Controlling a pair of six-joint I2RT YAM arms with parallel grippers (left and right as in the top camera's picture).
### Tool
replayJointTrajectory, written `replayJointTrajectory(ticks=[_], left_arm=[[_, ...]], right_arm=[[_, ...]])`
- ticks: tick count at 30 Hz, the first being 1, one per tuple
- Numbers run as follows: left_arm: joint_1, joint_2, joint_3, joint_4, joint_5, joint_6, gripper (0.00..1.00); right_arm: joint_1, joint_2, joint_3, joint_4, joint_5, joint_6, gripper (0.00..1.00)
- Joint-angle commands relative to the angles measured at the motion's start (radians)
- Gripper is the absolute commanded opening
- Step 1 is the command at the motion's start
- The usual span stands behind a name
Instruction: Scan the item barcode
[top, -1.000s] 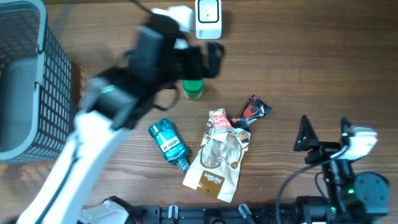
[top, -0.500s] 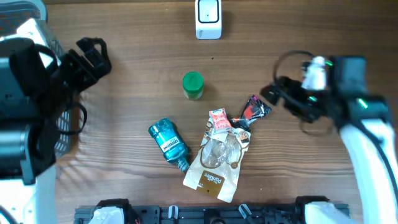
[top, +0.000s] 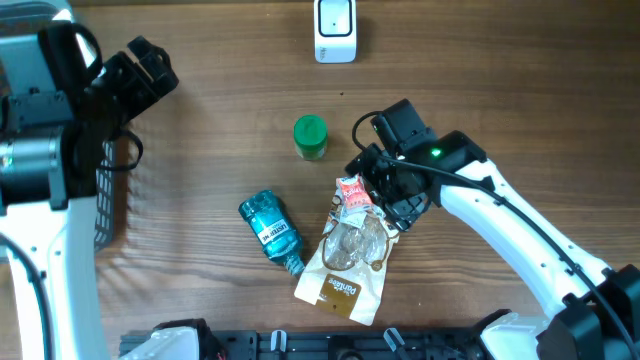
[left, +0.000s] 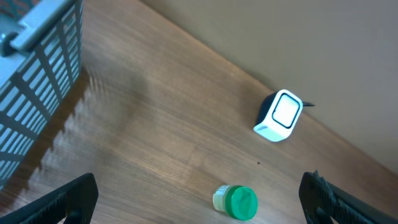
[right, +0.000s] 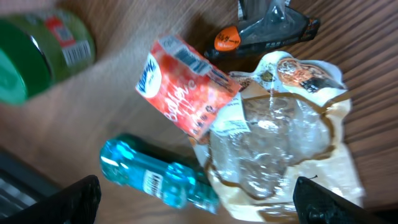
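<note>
The left arm has pulled away from the green-capped jar (top: 310, 137) and now hangs over by the basket (left: 43, 81), the left pincer (top: 150, 75) spread wide with nothing in it. In the same breath the right arm has swept in from the far right edge, and the right pincer (top: 392, 192), also spread and empty, hovers just above the heap of packets in the middle of the surface (top: 500, 80). To me that reads as the right arm taking over the pick; nothing is lifted yet, and the scanner (top: 333, 28) at the back edge is well apart. The red packet (right: 186, 93) directly beneath looks the likely target, though I can't be sure. It lies face up, leaning on the clear-windowed brown bag (right: 280, 149), its long axis running roughly from the scanner side toward the front edge, slightly slanted. I can't make out a barcode on its upper face.
</note>
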Motion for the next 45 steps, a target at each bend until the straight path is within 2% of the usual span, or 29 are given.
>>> replayJointTrajectory(ticks=[1, 6, 11, 13, 23, 33, 41, 45], left_arm=[[0.006, 0.045, 0.004, 0.002, -0.016, 0.013, 1.00], [0.006, 0.067, 0.004, 0.002, -0.008, 0.008, 1.00], [0.006, 0.069, 0.004, 0.002, -0.008, 0.008, 1.00], [0.006, 0.069, 0.004, 0.002, -0.008, 0.008, 1.00], [0.006, 0.069, 0.004, -0.005, -0.009, 0.009, 1.00], [0.006, 0.069, 0.004, -0.005, -0.009, 0.013, 1.00], [0.006, 0.069, 0.004, -0.005, -0.009, 0.013, 1.00], [0.006, 0.069, 0.004, -0.005, -0.009, 0.013, 1.00]], right_arm=[[0.006, 0.056, 0.024, 0.059, 0.065, 0.172, 1.00], [0.006, 0.162, 0.080, 0.093, 0.064, 0.214, 1.00], [0.012, 0.301, 0.246, -0.034, 0.058, 0.214, 1.00], [0.012, 0.332, 0.258, -0.047, 0.015, 0.218, 1.00], [0.013, 0.343, 0.258, -0.129, -0.020, 0.229, 1.00], [0.019, 0.344, 0.258, -0.085, 0.013, 0.216, 1.00], [0.030, 0.359, 0.256, -0.100, 0.058, 0.322, 1.00], [0.033, 0.412, 0.256, -0.094, 0.037, 0.322, 1.00]])
